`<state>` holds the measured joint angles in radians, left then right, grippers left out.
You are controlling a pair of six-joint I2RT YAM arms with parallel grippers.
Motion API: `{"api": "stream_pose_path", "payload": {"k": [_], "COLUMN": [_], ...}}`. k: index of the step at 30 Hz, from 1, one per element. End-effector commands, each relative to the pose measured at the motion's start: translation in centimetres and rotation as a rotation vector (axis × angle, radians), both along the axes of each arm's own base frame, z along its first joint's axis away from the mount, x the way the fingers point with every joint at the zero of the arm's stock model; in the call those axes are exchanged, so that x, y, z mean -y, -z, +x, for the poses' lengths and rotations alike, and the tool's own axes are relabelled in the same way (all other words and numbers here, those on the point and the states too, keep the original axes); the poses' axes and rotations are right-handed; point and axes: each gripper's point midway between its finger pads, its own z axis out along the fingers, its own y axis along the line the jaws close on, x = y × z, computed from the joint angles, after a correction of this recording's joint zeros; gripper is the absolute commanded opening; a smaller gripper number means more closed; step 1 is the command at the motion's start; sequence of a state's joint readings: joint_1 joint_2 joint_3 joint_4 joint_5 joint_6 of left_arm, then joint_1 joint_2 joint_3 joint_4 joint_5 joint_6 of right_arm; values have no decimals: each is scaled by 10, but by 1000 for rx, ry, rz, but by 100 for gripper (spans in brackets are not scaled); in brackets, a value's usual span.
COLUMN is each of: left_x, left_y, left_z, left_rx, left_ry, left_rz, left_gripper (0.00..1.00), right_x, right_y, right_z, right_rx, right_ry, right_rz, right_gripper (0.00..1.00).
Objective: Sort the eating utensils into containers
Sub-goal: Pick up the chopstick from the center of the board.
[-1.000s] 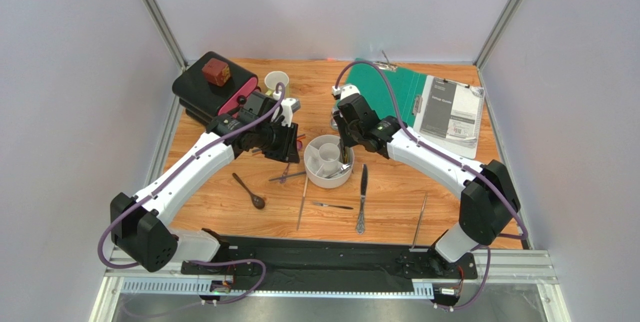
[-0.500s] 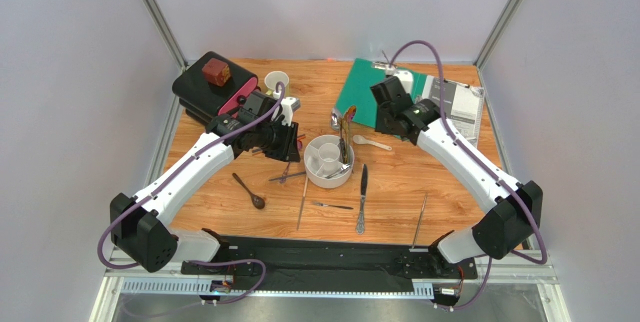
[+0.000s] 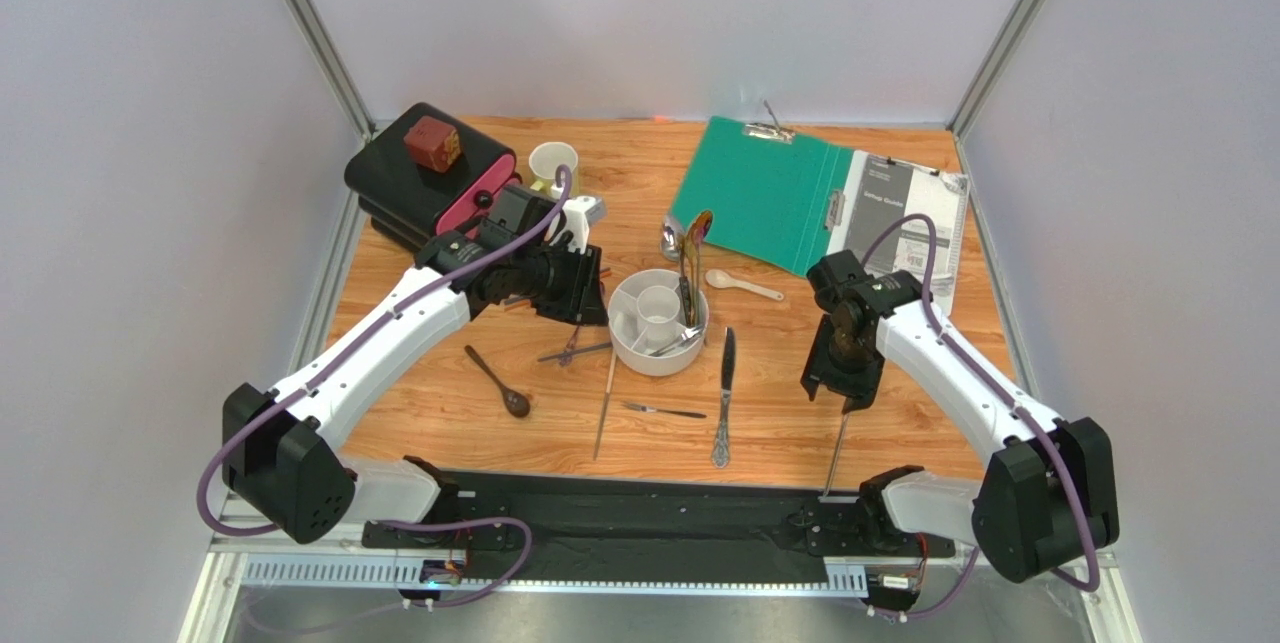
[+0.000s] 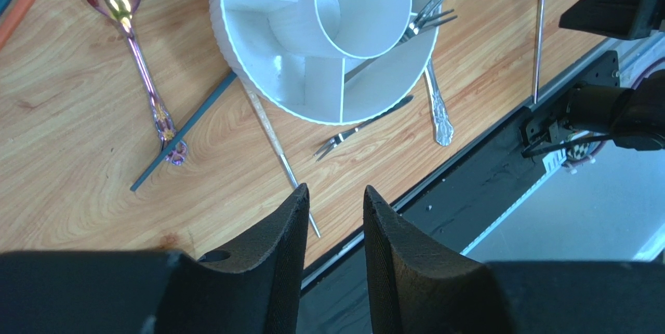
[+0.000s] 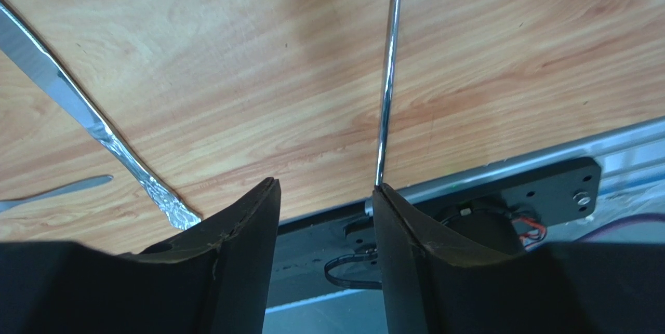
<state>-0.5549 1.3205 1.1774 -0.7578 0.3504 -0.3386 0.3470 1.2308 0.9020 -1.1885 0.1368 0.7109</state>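
— Your right hand (image 5: 324, 187) hangs spread, empty, over a slim silver chopstick (image 5: 388, 77) near the bench (image 5: 234, 77) edge.
— Your left hand (image 4: 336, 191) is half spread, empty, beside the white partitioned holder (image 4: 224, 46), forks (image 4: 428, 16) inside.

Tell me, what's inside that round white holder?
A silver fork rests in one compartment of the holder, tines poking over the rim. Slim dark utensils stand upright in another. The centre tube looks empty. Anything lying low behind the walls is hidden.
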Motion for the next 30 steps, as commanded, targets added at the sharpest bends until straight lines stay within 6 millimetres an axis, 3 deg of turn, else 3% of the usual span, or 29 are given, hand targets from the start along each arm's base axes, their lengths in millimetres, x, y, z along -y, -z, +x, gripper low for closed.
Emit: {"api": "stream_pose_path", "payload": {"k": [1,9,18,27,30], "left_x": [5,2,0,0,0], "left_y": [0,0,-2,0,-1], "left_z": [-1,-7,-9,-11,-13], "left_rx": [4,5,8,-8,-12], "left_ry": [25,33,15,7,11], "left_rz": [-32,-36,-39,-44,-47], "left_gripper": [38,38,38,38,38], "right_x": [-10,6,20,18,8], "right_y": [10,49,58,70,78], "right_z": [-10,-22,-27,-29,-36], "right_rx": [-37,-128,-163,-231,-277], "right_ry": [55,134,206,214,232], "right_rz": [73,62,43,62,132], "right_gripper": [51,52,52,52,51]}}
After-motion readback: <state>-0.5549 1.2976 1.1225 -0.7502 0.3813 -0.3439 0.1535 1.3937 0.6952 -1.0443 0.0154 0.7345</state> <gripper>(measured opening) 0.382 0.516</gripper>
